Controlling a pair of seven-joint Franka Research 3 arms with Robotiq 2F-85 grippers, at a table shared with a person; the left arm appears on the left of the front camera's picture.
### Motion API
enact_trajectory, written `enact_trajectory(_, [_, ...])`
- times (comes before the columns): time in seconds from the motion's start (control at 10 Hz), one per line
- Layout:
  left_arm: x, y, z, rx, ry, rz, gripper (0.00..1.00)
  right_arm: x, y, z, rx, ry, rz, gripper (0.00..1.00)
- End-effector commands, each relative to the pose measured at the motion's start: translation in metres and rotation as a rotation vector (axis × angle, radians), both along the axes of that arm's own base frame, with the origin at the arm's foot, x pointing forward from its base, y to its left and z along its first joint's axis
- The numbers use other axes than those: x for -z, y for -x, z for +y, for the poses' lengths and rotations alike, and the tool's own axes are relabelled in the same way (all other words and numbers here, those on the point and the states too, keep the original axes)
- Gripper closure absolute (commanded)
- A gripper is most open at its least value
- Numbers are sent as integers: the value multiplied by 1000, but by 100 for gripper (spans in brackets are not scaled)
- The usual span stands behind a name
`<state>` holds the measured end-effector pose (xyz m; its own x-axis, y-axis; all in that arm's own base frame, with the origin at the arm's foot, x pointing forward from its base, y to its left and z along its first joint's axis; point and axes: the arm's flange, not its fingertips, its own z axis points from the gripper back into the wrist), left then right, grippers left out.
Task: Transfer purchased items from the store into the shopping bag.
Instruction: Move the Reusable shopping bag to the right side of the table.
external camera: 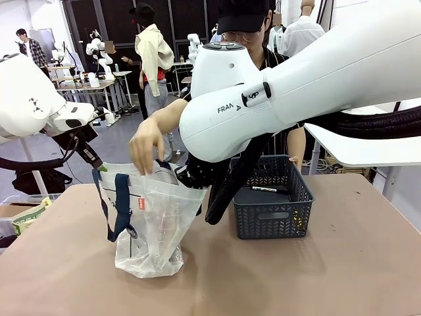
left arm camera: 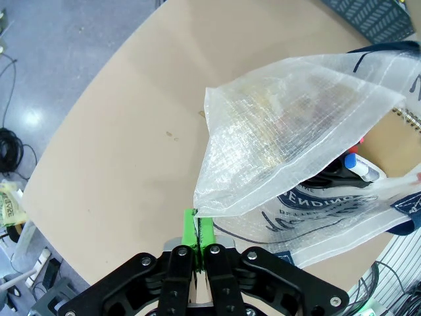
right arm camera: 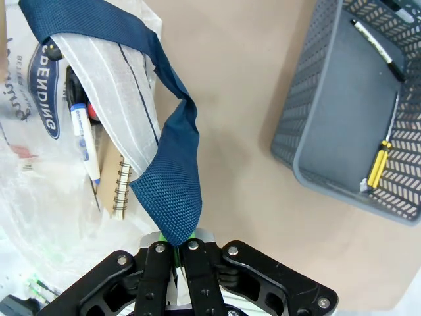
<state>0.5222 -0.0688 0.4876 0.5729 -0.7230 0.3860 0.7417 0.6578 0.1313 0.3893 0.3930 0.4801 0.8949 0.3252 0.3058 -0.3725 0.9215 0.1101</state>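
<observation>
At the bottom of the right wrist view, the right gripper (right arm camera: 174, 245) is clamped on the navy handle (right arm camera: 168, 191) of the shopping bag (external camera: 154, 224). The left gripper (left arm camera: 198, 227) pinches the bag's translucent edge. In the front view the bag stands lower left, with a person's hand (external camera: 146, 145) at its mouth. The grey basket (external camera: 273, 220), centre-right, holds a black pen (right arm camera: 375, 41) and yellow sticks (right arm camera: 376, 164).

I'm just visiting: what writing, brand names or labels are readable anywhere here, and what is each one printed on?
"FRAN", the rest hidden: on the right arm.
"SPENDING": in the round navy logo on the shopping bag; the left wrist view catches "ENDING" of it.
Smaller print around that logo: too small to read.
Red tag on the bag: too small to read.
Label on the pen inside the bag: blurred.
</observation>
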Motion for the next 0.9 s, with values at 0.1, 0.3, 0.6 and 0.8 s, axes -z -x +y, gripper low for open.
enact_trajectory(0.1, [-2, 2, 2, -17, 1, 6, 100, 0, 0, 0, 7, 0, 2, 100])
enact_trajectory(0.3, [-2, 2, 2, -17, 1, 6, 100, 0, 0, 0, 7, 0, 2, 100])
enact_trajectory(0.6, [-2, 2, 2, -17, 1, 6, 100, 0, 0, 0, 7, 0, 2, 100])
enact_trajectory(0.8, [-2, 2, 2, -17, 1, 6, 100, 0, 0, 0, 7, 0, 2, 100])
